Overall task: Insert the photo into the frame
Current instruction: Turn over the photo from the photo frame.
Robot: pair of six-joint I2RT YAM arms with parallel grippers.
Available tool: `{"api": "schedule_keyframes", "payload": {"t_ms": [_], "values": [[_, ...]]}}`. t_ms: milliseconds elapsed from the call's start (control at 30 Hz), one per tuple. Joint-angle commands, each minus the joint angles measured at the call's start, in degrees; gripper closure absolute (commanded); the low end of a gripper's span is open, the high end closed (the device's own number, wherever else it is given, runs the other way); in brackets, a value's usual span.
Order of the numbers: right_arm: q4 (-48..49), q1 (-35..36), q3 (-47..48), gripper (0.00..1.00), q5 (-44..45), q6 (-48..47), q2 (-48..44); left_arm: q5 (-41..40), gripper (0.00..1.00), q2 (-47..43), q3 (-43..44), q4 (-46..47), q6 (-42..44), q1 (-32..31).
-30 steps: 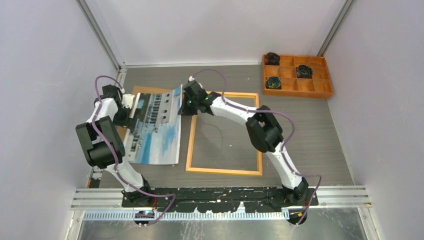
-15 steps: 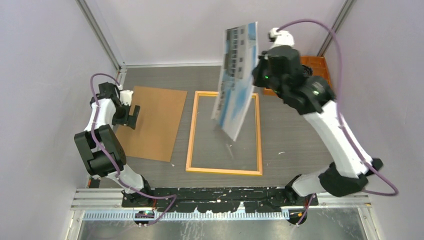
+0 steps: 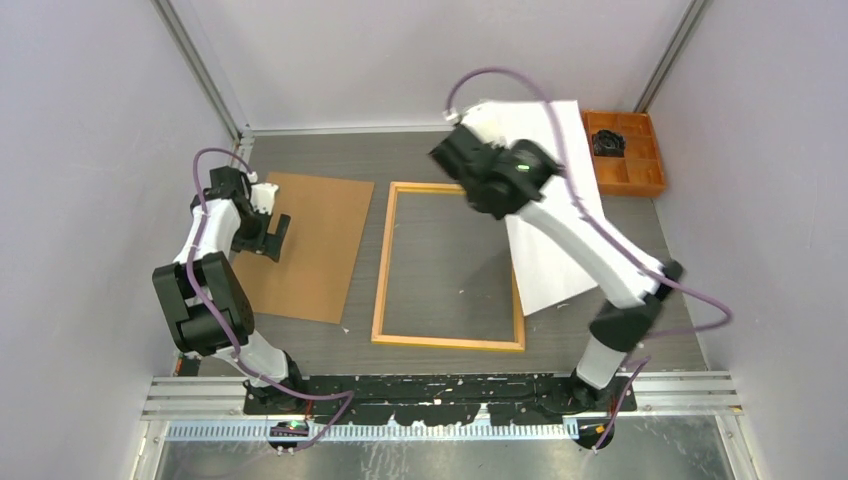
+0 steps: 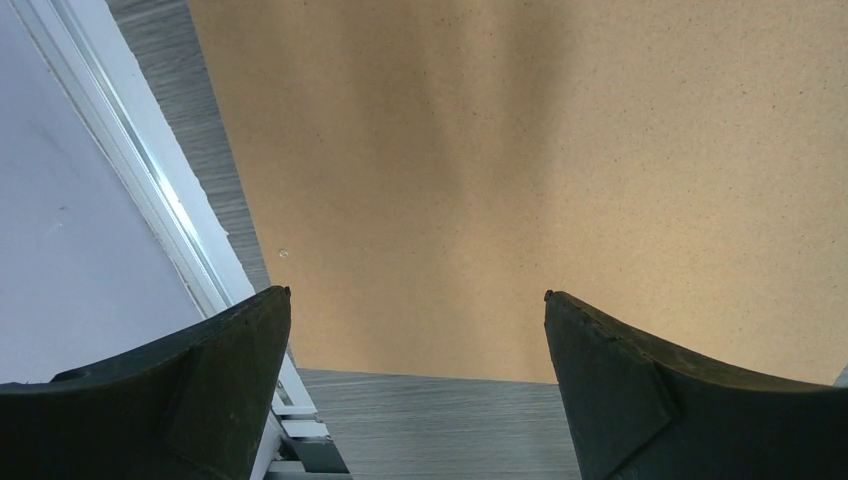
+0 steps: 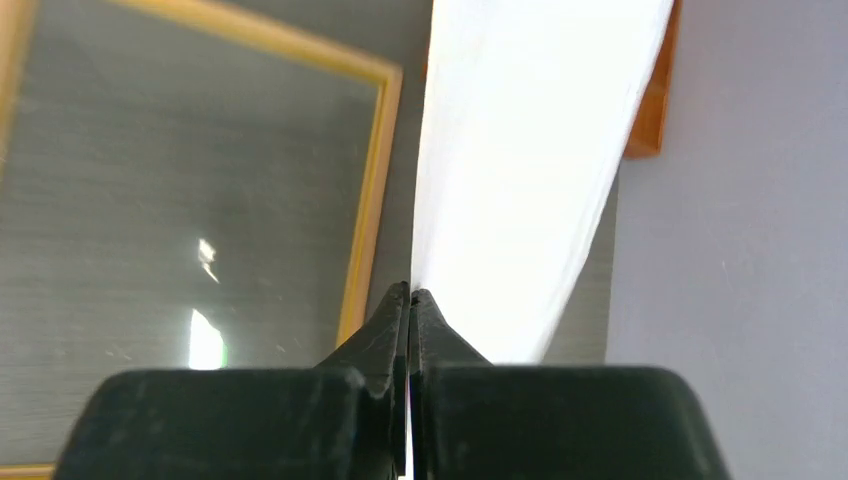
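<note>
The photo [image 3: 545, 215] hangs in the air with its plain white back toward the top camera, over the frame's right side. My right gripper [image 3: 468, 118] is shut on its left edge; in the right wrist view the white sheet [image 5: 520, 160] runs out from between the shut jaws of my right gripper [image 5: 411, 292]. The frame [image 3: 380, 290], a yellow-wood rectangle, lies flat mid-table and also shows in the right wrist view [image 5: 372, 200]. My left gripper [image 3: 272, 232] is open and empty above the brown backing board [image 3: 310, 240], as the left wrist view [image 4: 415, 297] shows.
An orange compartment tray [image 3: 645, 170] with a dark coiled item stands at the back right, partly hidden by the photo. The backing board [image 4: 520, 150] lies left of the frame. Grey walls close in on both sides; a rail [image 3: 440, 395] runs along the near edge.
My right arm took the photo off the backing board, lifted it high and swung it right. The photo has turned so its white back faces up. My left gripper is still open and stays by the board.
</note>
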Motion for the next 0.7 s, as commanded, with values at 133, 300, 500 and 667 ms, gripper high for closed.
{"api": "schedule_keyframes", "payload": {"t_ms": [133, 300, 500, 667], "values": [[-0.13, 0.19, -10.92, 0.99, -6.25, 21.39, 9.71, 0.06, 0.00, -2.51, -0.58, 1.19, -0.49, -0.13], [9.70, 0.03, -15.82, 0.99, -17.12, 31.06, 9.61, -0.30, 0.00, -2.74, -0.77, 1.51, -0.15, -0.18], [14.20, -0.41, -11.76, 0.99, -22.63, 40.08, 13.73, -0.51, 0.00, -3.17, -0.86, 1.33, -0.06, -0.19], [15.08, -0.52, -7.00, 0.99, -22.30, 46.20, 18.60, -0.83, 0.00, -3.00, -1.03, 1.54, 0.03, -0.23]]}}
